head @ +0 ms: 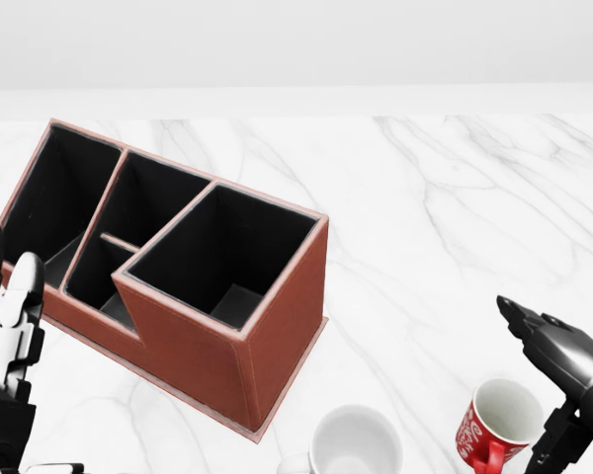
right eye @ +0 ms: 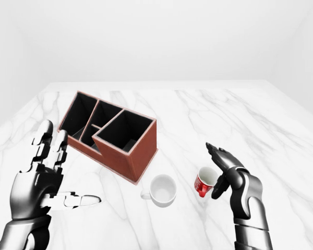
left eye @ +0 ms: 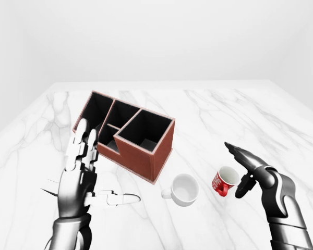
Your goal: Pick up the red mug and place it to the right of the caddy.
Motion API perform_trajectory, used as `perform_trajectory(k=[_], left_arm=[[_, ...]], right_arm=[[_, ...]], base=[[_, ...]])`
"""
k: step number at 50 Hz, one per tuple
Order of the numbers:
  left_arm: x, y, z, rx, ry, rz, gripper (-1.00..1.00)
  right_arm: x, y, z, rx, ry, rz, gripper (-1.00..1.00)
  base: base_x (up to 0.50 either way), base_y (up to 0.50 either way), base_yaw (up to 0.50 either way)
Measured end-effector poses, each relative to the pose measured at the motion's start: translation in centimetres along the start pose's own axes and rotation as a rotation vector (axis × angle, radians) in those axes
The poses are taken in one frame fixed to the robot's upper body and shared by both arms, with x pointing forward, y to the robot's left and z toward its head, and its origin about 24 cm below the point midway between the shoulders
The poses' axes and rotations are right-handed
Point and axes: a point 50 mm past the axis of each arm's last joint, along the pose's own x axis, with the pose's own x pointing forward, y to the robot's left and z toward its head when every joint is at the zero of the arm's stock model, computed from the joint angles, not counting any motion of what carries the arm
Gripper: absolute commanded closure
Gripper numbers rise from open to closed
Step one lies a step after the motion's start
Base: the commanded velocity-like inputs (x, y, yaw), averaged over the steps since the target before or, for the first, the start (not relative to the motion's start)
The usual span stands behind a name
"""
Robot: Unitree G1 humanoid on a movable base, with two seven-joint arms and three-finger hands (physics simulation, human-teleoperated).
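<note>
The red mug (left eye: pixel 223 182) stands upright on the white marble table (left eye: pixel 224 114), its mouth facing up, at the lower right of the left-eye view. My right hand (left eye: pixel 233 172) is open just right of it, with long fingers (left eye: pixel 245 158) above the rim and the thumb below. None of them closes round it. The brown caddy (left eye: pixel 146 151), with black compartments, stands left of centre. My left hand (left eye: pixel 107 166) is open and empty at the lower left, fingers pointing up beside the caddy's near-left side.
A white mug (left eye: pixel 183 189) stands between the caddy and the red mug, handle to the left. The table's far edge (left eye: pixel 161 83) meets a plain white wall.
</note>
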Motion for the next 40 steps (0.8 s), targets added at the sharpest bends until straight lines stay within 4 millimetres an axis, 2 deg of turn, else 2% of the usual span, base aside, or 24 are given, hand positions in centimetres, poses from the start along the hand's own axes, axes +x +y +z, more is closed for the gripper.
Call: perform_trajectory(k=[40], left_arm=[[0.0,0.1,-0.1,-0.001,0.005,0.002,-1.00]], right_arm=[[1.2,0.4,0.0,-0.037,0.028,0.052,-1.00]], base=[[0.00,0.00,0.00]])
